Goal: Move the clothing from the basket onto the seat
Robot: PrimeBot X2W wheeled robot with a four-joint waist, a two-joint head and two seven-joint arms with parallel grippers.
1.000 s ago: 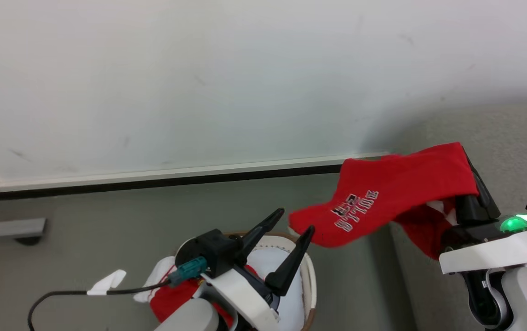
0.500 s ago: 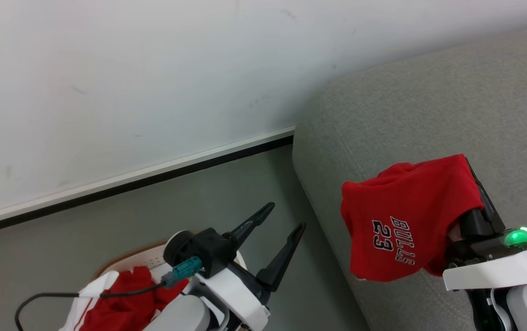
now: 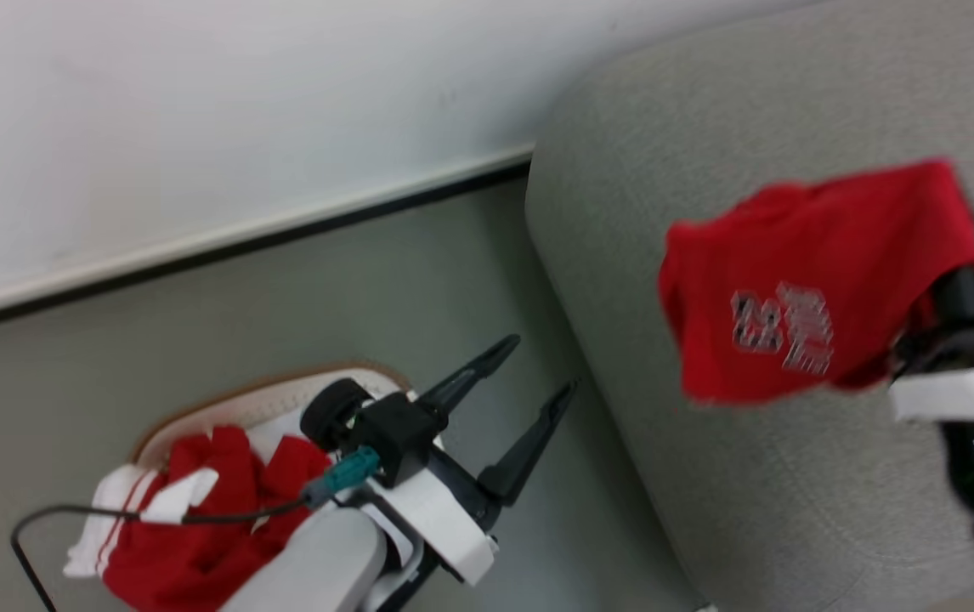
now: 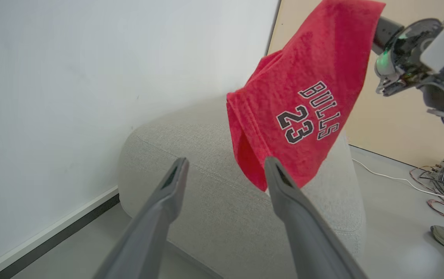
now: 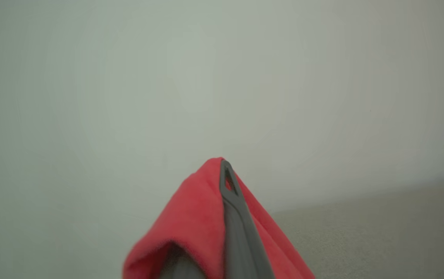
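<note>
my right pincer clamped tight on red jersey, hanging above seat | my left pincer spread wide, empty, near basket | more red clothes in basket

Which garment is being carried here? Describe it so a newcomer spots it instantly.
Find the big grey seat. Above it hangs a red garment draped over the shut right gripper. Unlike the red clothes in the basket, it shows "BULLS 23" lettering.

**Red Against Grey**

The lettered garment is bright red, its "BULLS 23" black with white edging. The seat is speckled grey. The basket is white with a brown rim, and its clothing is red with white stripes.
</note>
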